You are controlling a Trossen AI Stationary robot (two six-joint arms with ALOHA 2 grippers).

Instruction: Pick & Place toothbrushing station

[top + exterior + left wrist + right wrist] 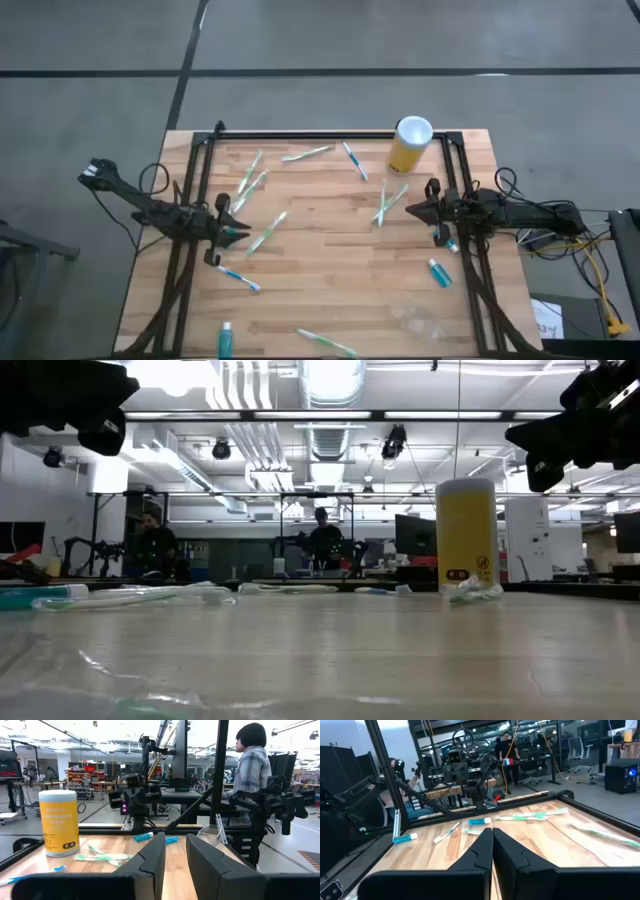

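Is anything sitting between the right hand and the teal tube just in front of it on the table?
Nothing visible. The right hand, shut and empty, hangs above the table's right side, and the teal tube lies flat on bare wood nearby. The yellow cylinder stands on the hand's other side, out of that path.

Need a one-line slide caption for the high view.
Thin toothbrushes and small teal tubes scattered across the wooden table, tall yellow cylinder at the back, both grippers empty.

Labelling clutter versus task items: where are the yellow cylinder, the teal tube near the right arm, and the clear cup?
yellow cylinder [405,155], high view, yellow side.
teal tube [440,274], high view, body.
clear cup [412,317], high view, faint wall.
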